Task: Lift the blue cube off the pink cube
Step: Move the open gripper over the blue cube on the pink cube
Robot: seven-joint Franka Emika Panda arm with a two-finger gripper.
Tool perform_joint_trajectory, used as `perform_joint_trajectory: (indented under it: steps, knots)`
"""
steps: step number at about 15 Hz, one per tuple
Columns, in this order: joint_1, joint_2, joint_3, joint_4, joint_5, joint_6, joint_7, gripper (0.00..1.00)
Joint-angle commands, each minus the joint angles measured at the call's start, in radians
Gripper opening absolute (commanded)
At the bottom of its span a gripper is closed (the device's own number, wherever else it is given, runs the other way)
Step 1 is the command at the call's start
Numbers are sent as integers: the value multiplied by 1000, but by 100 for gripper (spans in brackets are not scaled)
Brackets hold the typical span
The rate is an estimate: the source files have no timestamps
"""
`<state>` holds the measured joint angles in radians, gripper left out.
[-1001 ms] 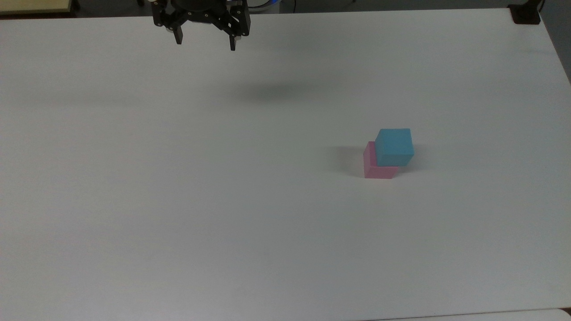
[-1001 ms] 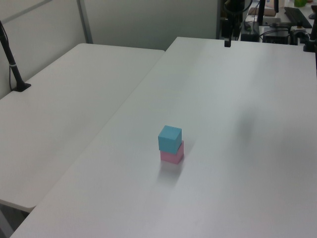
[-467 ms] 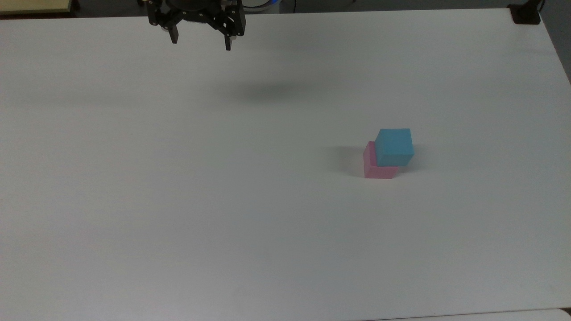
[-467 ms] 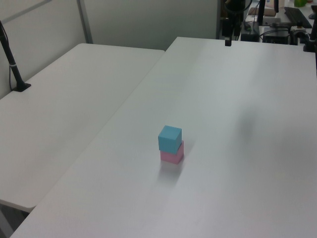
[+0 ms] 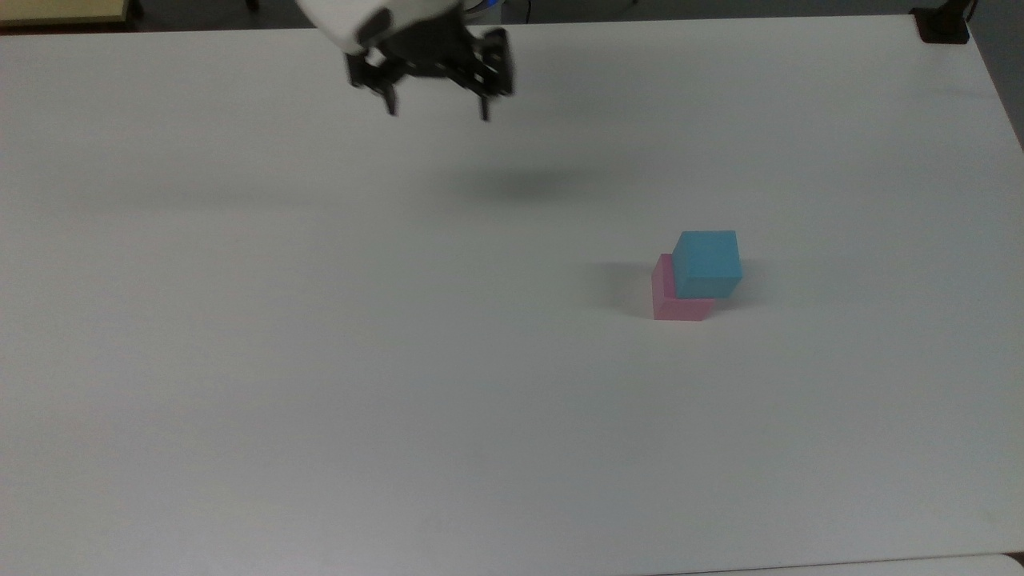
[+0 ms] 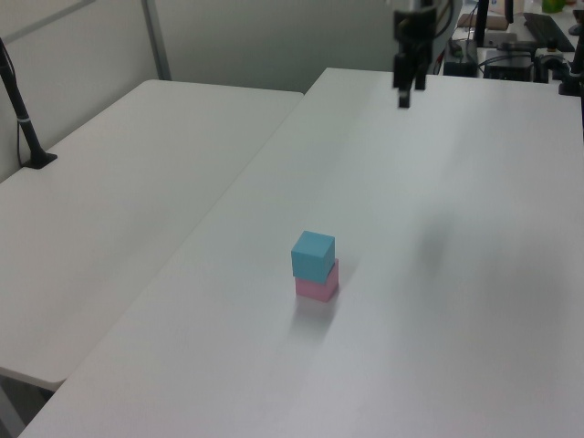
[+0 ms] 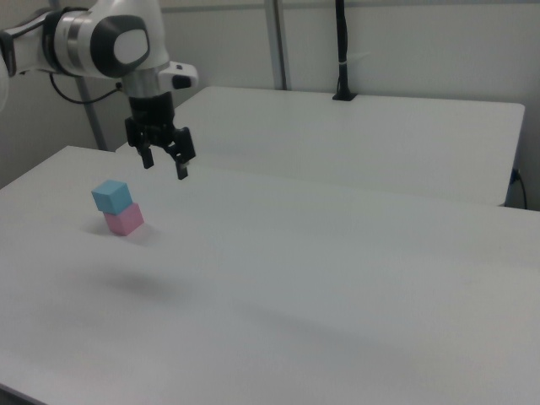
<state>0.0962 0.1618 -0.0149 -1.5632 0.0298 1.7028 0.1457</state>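
White table (image 5: 320, 360) | blue cube (image 5: 707, 262) atop pink cube (image 5: 670, 304) | hand (image 5: 437, 112) spread — aloft

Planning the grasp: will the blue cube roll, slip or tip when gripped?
The blue cube probably won't roll: flat, plain faces. Its matte surface likely grips well. It sits offset on the pink cube, so a sideways nudge might slide it off; the open pincer should close squarely.

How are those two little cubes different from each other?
The blue cube is cyan; the pink cube is pale pink. The blue cube sits on top, while the pink cube rests on the white table. The blue cube is shifted slightly against the pink one. Both look matte, plain and similar in size.
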Motion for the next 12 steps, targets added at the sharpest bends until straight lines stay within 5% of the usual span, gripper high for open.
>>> perform_joint_trajectory:
  steps: [1,5,12]
  knots:
    - [117,74,-2,28,18,93,175,100]
    - [235,145,-2,28,9,208,327,100]
    - [373,284,-4,65,5,395,371,100]
